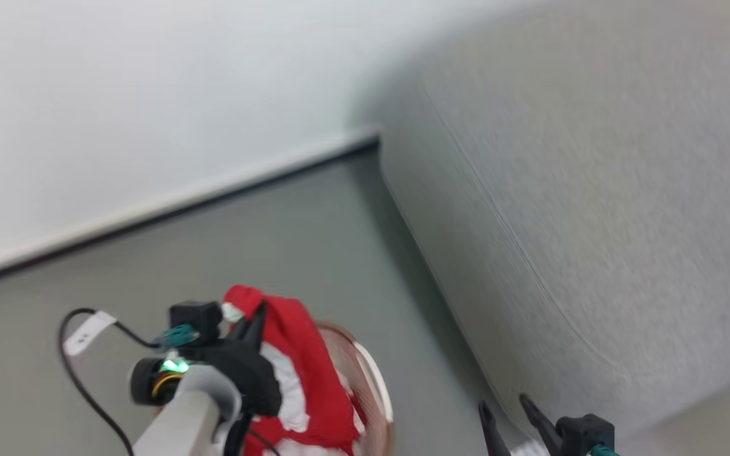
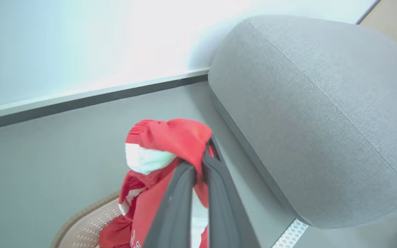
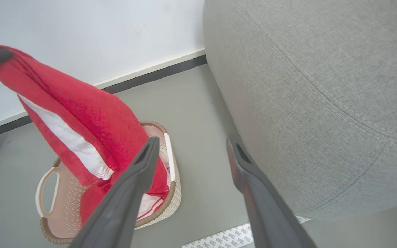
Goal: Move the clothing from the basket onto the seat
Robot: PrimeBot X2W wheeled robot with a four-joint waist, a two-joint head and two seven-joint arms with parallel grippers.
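My left gripper (image 1: pixel 256 316) is shut on the red clothing (image 1: pixel 305 373) and holds it lifted above the basket (image 1: pixel 377 380). The garment, red with white panels (image 3: pixel 78 131), hangs from the pinched fingers (image 2: pixel 198 168) down into the cream basket (image 3: pixel 52 213) on the floor. More red and white fabric lies inside the basket. The grey seat (image 1: pixel 593 209) rises to the right of the basket, with bare floor between them. My right gripper (image 1: pixel 507 405) stands open at the seat's lower edge, fingers (image 3: pixel 143 162) apart with nothing between them.
A white wall with a dark baseboard (image 1: pixel 168 209) runs behind the grey floor. A black cable with a white tag (image 1: pixel 86 332) loops beside my left wrist. A printed white strip (image 3: pixel 222 237) lies on the floor under the seat's front.
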